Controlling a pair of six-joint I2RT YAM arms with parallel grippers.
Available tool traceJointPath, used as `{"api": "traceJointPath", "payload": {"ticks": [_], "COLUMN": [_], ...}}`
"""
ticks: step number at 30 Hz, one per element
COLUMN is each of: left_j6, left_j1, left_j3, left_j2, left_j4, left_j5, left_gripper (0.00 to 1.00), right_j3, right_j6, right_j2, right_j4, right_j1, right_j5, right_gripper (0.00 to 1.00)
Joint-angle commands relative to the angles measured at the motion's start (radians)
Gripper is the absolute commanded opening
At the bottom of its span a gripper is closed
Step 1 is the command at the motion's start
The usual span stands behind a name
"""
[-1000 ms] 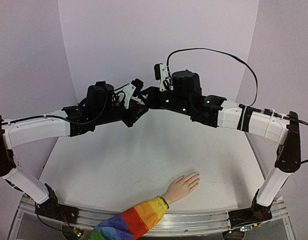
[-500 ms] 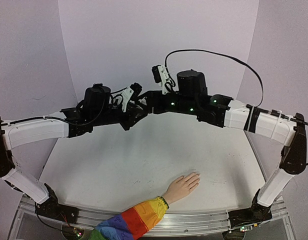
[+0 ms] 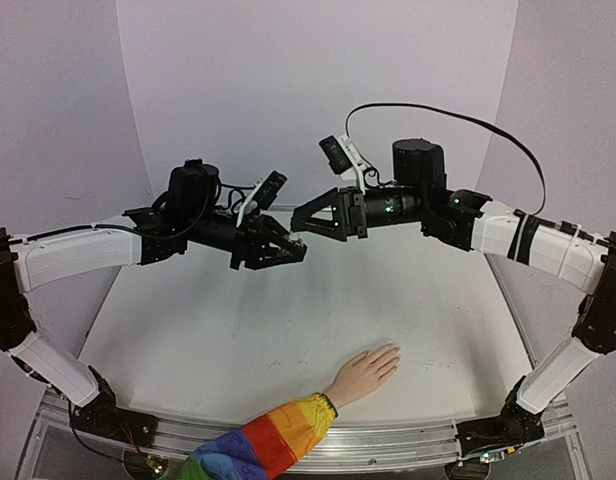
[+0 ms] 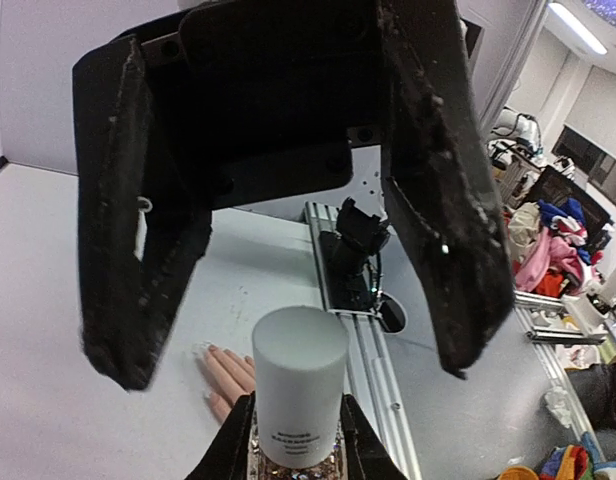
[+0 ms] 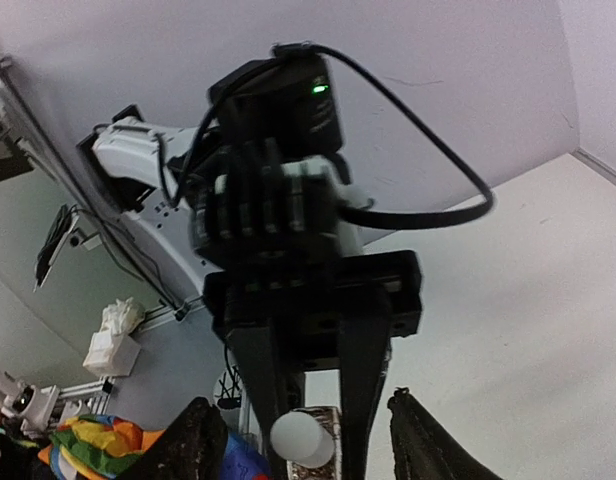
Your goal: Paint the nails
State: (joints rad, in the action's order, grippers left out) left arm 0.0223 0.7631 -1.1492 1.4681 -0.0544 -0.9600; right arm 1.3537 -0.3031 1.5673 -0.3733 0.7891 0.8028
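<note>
A small flesh-coloured hand (image 3: pixel 366 370) with a rainbow sleeve (image 3: pixel 258 445) lies flat near the table's front edge. Its pale nails (image 3: pixel 394 350) point right and also show in the left wrist view (image 4: pixel 203 348). My left gripper (image 3: pixel 288 247) hangs above the table's middle, shut on a small polish bottle (image 4: pixel 298 385) with its white cap on, the cap pointing at the right gripper. My right gripper (image 3: pixel 300 222) faces it, open, its fingers (image 4: pixel 448 230) spread wide and clear of the cap (image 5: pixel 301 437).
The white table (image 3: pixel 238 330) is walled by a pale backdrop behind and at the sides. An aluminium rail (image 3: pixel 408 437) with the arm bases runs along the near edge. Clutter lies beyond the table in the left wrist view.
The right gripper has opened and drawn back to the right, off the bottle's cap. The left gripper, still holding the bottle, has dropped slightly and turned more level.
</note>
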Motion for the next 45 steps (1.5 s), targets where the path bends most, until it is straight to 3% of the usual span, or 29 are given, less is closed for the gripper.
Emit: {"api": "traceJointPath", "payload": {"ticks": [1, 6, 15, 22, 23, 25, 29, 31, 33, 35, 39, 43, 44, 45], "left_j6": [0.077, 0.085, 0.081, 0.077, 0.078, 0.054, -0.007, -0.01, -0.021, -0.021, -0.021, -0.042, -0.036, -0.032], "left_j1": [-0.002, -0.001, 0.0, 0.001, 0.001, 0.001, 0.008, 0.008, 0.008, 0.009, 0.01, 0.009, 0.005, 0.0], "left_j3": [-0.083, -0.095, -0.095, -0.092, -0.088, -0.064, -0.002, -0.007, -0.025, -0.036, -0.045, -0.01, 0.0, 0.007], "left_j2": [0.026, 0.036, 0.029, 0.013, 0.008, -0.018, -0.059, -0.055, -0.047, -0.047, -0.042, -0.058, -0.066, -0.072], "left_j4": [-0.046, -0.045, -0.046, -0.045, -0.046, -0.045, -0.036, -0.023, -0.02, -0.022, -0.021, -0.021, -0.021, -0.023], "left_j5": [-0.138, -0.138, -0.143, -0.063, -0.007, 0.189, 0.868, 1.175, 1.308, 1.297, 1.182, 1.03, 0.991, 0.933], "left_gripper": [0.0, 0.0, 0.0, 0.0, 0.0, 0.0, 0.0, 0.0, 0.0, 0.0, 0.0, 0.0, 0.0, 0.0], "right_j3": [0.0, 0.008, 0.016, 0.019, 0.016, 0.011, 0.021, 0.077, 0.161, 0.197, 0.226, 0.21, 0.194, 0.172], "right_j6": [-0.024, -0.041, -0.059, -0.07, -0.07, -0.069, -0.078, -0.085, -0.106, -0.151, -0.168, -0.121, -0.111, -0.1], "right_j2": [0.005, 0.025, 0.048, 0.057, 0.056, 0.05, 0.042, 0.052, 0.081, 0.106, 0.122, 0.078, 0.058, 0.038], "right_j4": [-0.148, -0.172, -0.197, -0.204, -0.203, -0.198, -0.14, -0.032, 0.112, 0.138, 0.138, 0.091, 0.07, 0.047], "right_j1": [0.002, 0.002, 0.001, 0.004, 0.004, 0.003, 0.005, 0.047, 0.16, 0.244, 0.274, 0.26, 0.247, 0.228], "right_j5": [0.172, 0.189, 0.202, 0.195, 0.185, 0.134, -0.079, -0.348, -0.73, -0.873, -0.933, -0.856, -0.818, -0.761], "right_gripper": [0.54, 0.36, 0.32, 0.07, 0.0, 0.0, 0.0, 0.0, 0.0, 0.0, 0.0, 0.0, 0.02, 0.13]}}
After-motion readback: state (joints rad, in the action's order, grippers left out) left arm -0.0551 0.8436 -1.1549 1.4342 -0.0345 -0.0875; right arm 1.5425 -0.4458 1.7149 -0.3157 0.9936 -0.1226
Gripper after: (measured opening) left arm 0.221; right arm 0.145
